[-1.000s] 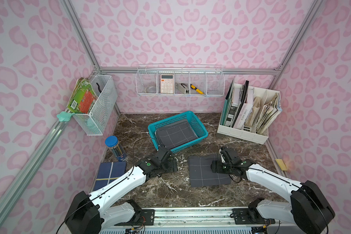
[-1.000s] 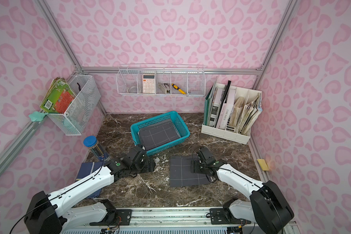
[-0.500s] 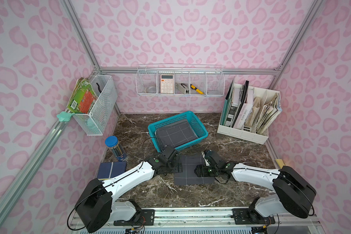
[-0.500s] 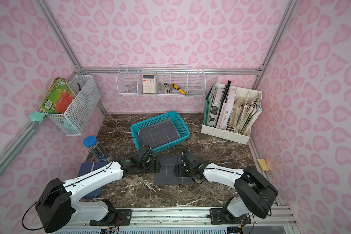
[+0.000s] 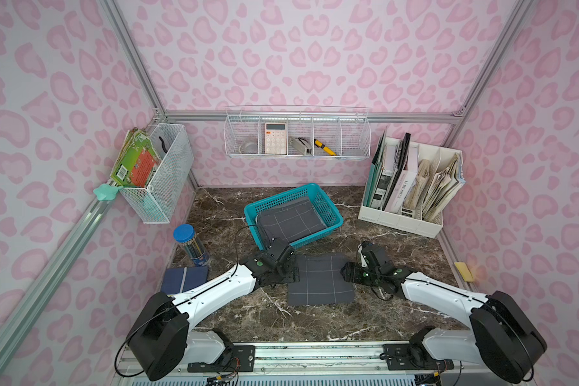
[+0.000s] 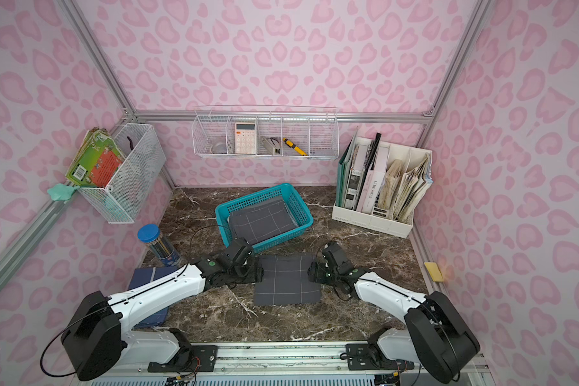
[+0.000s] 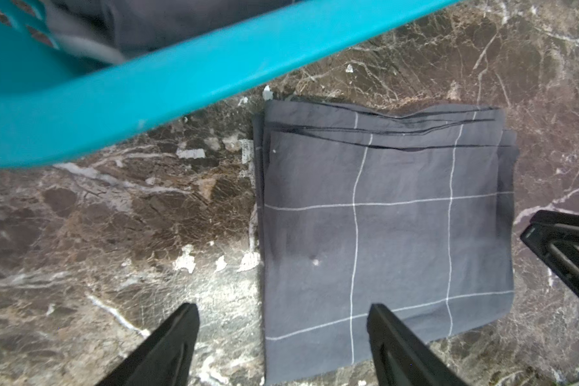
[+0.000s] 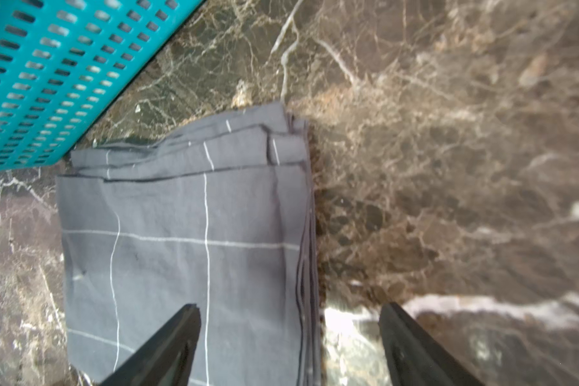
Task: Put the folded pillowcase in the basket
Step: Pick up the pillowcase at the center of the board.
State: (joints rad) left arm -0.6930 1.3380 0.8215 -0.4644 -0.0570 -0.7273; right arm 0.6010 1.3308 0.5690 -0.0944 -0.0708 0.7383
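The folded pillowcase [image 5: 320, 279] lies flat on the worktop [image 5: 398, 249], just in front of the basket [image 5: 329, 210] and not in it. A second grey checked cloth [image 5: 291, 219] already lies inside the basket. Compared with a second ago, the pillowcase sits further toward my left arm; over the last half second it has not shifted. My left claw [image 7: 281, 305] is spread, one finger above bare marble and the other above the cloth, straddling its left edge. My right claw [image 8: 288, 305] is spread too and straddles the right edge, where the stacked folds show. Half a second ago it reached further over the cloth; now it sits back at the edge. Neither claw pinches anything.
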